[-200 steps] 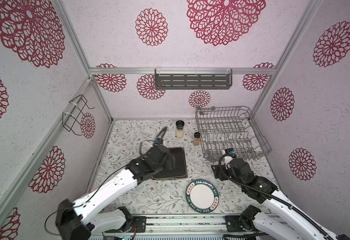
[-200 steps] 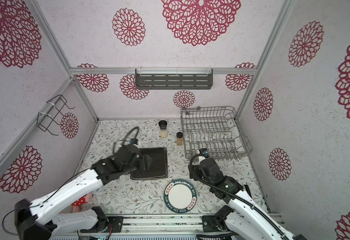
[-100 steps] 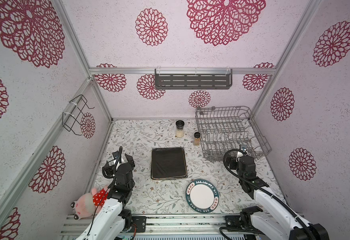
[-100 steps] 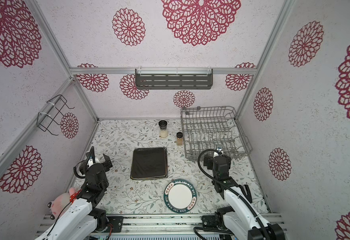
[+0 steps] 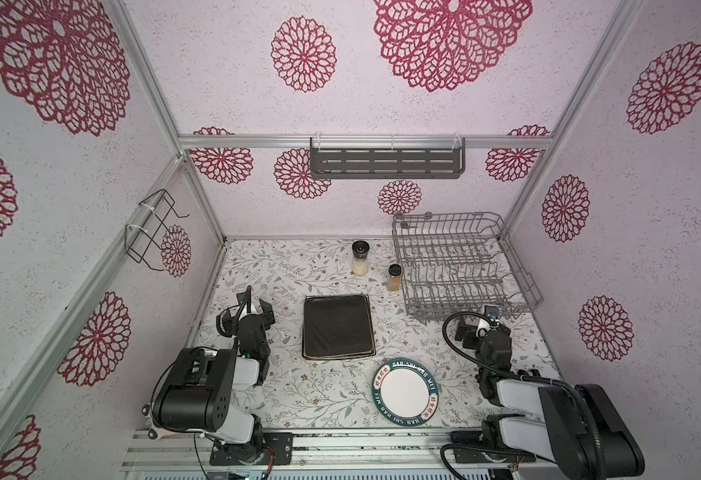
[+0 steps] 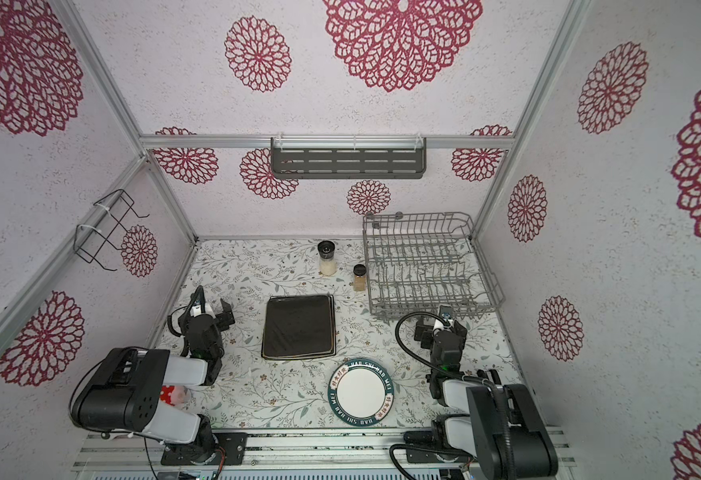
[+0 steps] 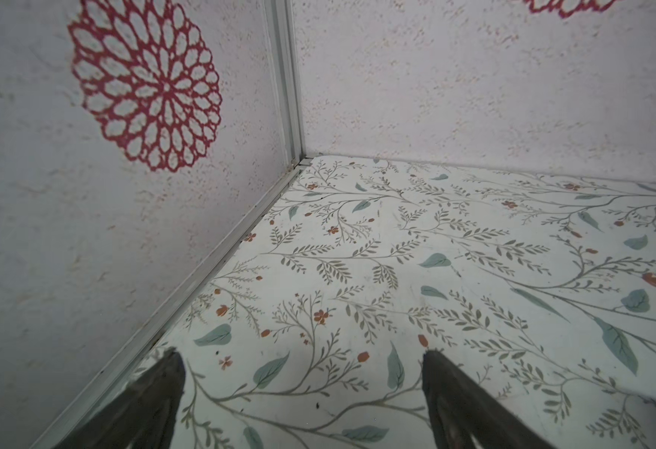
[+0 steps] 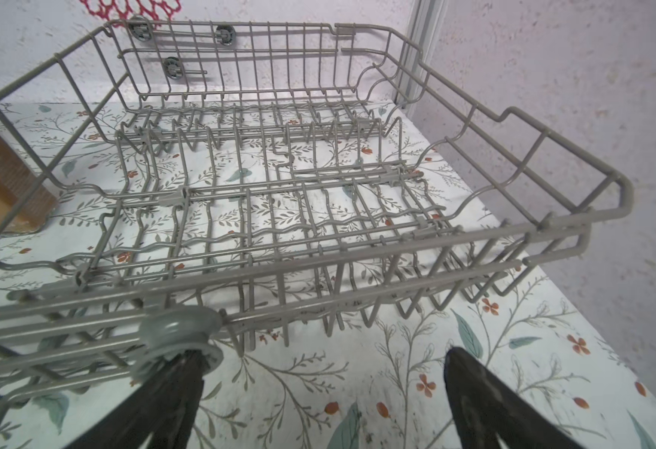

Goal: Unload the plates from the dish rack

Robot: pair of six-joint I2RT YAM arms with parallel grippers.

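The grey wire dish rack (image 5: 461, 266) (image 6: 427, 266) stands at the back right, and no plate shows in it (image 8: 318, 175). A black square plate (image 5: 337, 327) (image 6: 298, 327) lies flat mid-table on top of another with a pale rim. Nearer the front lies a round white plate with a green lettered rim (image 5: 407, 392) (image 6: 362, 392). My left gripper (image 5: 253, 303) (image 7: 301, 355) is open and empty by the left wall, left of the black plate. Just in front of the rack's near edge, my right gripper (image 5: 479, 322) (image 8: 324, 355) is open and empty, one finger by a rack wheel.
Two small spice jars (image 5: 360, 258) (image 5: 394, 277) stand left of the rack. A black wire holder (image 5: 151, 228) hangs on the left wall, a dark slotted shelf (image 5: 386, 160) on the back wall. A red-and-white soft toy (image 6: 172, 395) lies under my left arm.
My left gripper left the black plate and drew back to the left wall. The right arm moved right and lower. Both grippers opened wider. The plates stayed put.
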